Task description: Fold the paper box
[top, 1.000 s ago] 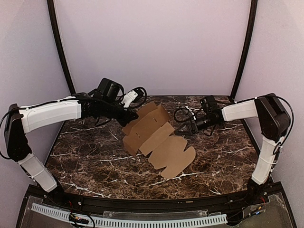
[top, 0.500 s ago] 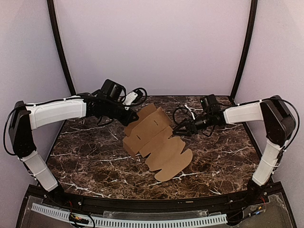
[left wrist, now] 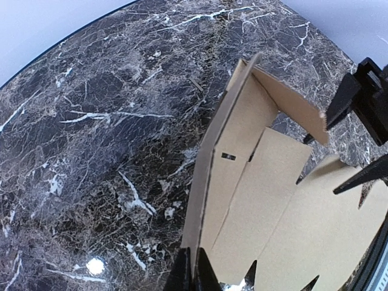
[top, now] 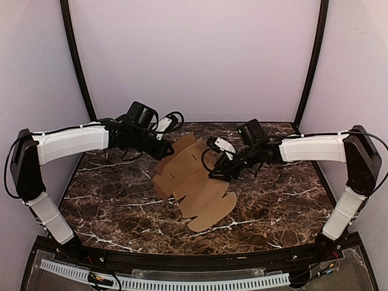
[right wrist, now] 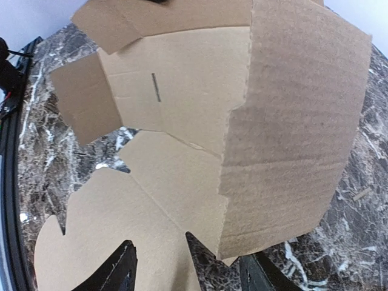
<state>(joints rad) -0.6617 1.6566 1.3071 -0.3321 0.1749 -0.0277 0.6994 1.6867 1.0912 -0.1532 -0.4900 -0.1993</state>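
Two arms, split roles: left gripper [left wrist: 193,276] pinched tight on paper box [top: 194,182] edge, anchoring it; right gripper [right wrist: 185,257] spread, straddling raised flap [right wrist: 297,121], probably to fold it.

Farther left: paper box, not right jaws

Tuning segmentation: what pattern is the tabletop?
Tabletop: dark brown marble, white veins; left wrist view.

paper box [top: 194,185]: brown corrugated cardboard, matt, faintly ribbed
table [top: 121,200]: dark marble-look top, white-veined, polished, glossy
left arm shell [top: 70,144]: white plastic, smooth
right arm shell [top: 312,147]: white plastic, smooth
back wall [top: 194,60]: pale, matt
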